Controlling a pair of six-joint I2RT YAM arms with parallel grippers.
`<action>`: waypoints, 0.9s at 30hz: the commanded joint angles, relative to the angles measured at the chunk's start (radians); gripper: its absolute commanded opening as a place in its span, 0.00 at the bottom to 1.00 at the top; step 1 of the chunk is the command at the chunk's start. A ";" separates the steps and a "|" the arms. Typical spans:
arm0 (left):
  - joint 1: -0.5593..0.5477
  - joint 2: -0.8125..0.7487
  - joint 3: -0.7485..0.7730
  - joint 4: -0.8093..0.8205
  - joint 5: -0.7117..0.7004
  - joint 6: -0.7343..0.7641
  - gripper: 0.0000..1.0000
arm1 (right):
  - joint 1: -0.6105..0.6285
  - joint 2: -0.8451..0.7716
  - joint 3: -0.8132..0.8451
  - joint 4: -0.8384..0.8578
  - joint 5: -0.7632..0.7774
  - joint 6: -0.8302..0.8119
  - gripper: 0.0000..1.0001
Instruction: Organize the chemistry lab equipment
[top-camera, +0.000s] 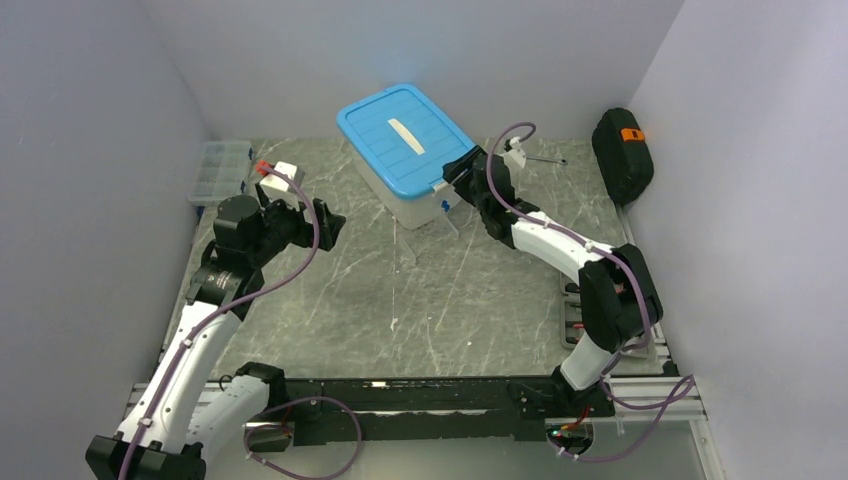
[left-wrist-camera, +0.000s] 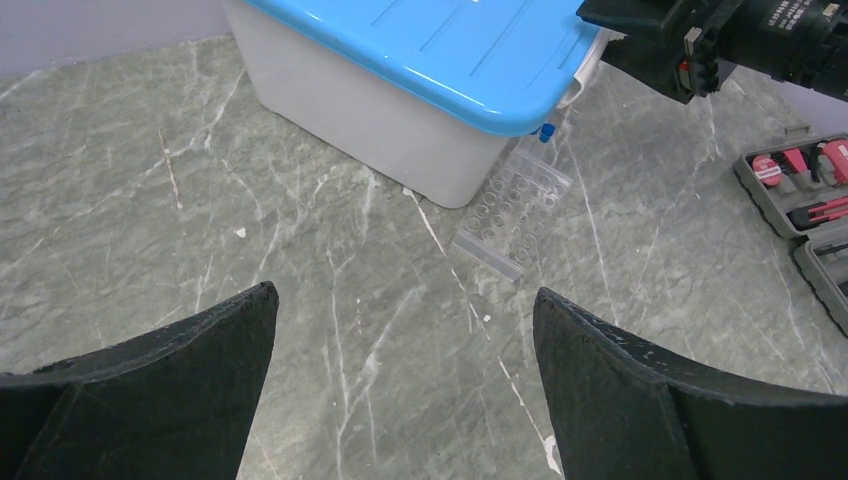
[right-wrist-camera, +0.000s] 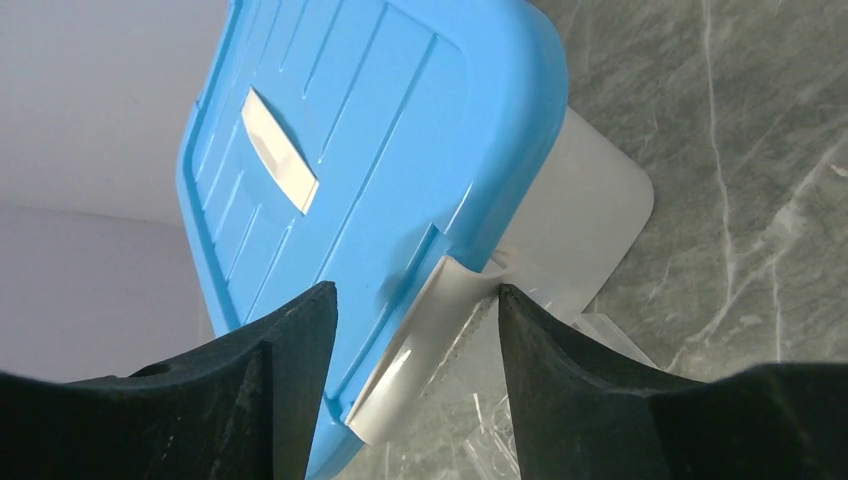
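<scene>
Table (left-wrist-camera: 150, 200) is presenting as smooth, matt grey stone-look surfacing with white veining. Lid (right-wrist-camera: 380, 130) is reading as glossy blue plastic; bin (left-wrist-camera: 370, 120) beneath is showing milky, semi-matt plastic. Latch (right-wrist-camera: 420, 350) is gleaming as glossy white plastic. Rack (left-wrist-camera: 512, 210) is appearing as clear plastic. Fingers (left-wrist-camera: 640, 400) of the left gripper (left-wrist-camera: 405, 292) are showing matt black, faintly grainy, with pale scuffs.

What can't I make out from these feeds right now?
- White bin with blue lid: contents hidden by the lid, all views.
- Clear plastic tube rack: cut by bottom edge, right wrist view.
- Clear compartment box: contents too small, top view.
- Grey tool case: cut by right edge, left wrist view.
</scene>
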 joint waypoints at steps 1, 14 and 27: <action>-0.012 -0.017 0.020 0.011 -0.020 0.019 0.99 | 0.005 0.032 0.090 0.016 0.027 -0.021 0.61; -0.033 -0.030 0.021 0.003 -0.046 0.031 0.99 | 0.005 0.134 0.234 -0.125 -0.002 -0.067 0.57; -0.058 -0.045 0.018 0.000 -0.063 0.041 0.99 | 0.006 0.193 0.325 -0.230 0.022 -0.100 0.41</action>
